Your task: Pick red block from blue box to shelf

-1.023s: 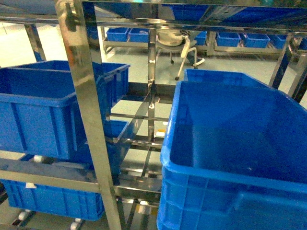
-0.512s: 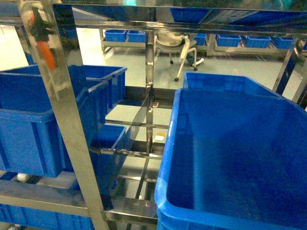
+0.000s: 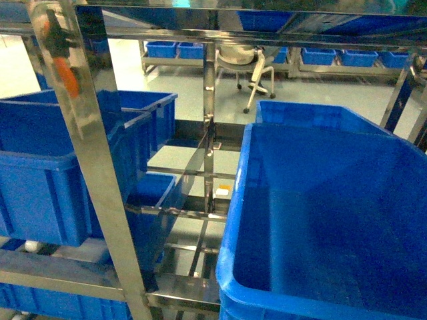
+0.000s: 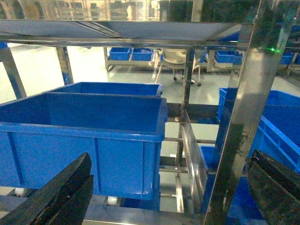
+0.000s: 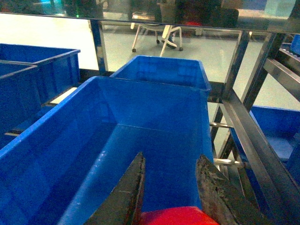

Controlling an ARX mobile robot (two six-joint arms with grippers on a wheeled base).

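While the right gripper (image 5: 171,192) hangs over the big blue plastic crate (image 5: 93,136), fingers clamped on the small bright red block (image 5: 173,216), the steel shelf (image 5: 253,136) rails beside could knock it loose. Left gripper (image 4: 164,192) fingers stand apart, empty.

A white swivel chair (image 3: 248,65) on castors stands on the pale floor (image 3: 313,87) in the background. Behind it runs a low rack (image 3: 280,61) carrying a row of small blue bins (image 3: 319,54). On the left, a large blue crate (image 3: 50,160) sits level with a second one (image 3: 143,110) just behind it. Lower down, between the steel rails, another blue crate (image 3: 150,200) shows, and near it lies a small orange-and-white item (image 3: 222,191), too small to identify.
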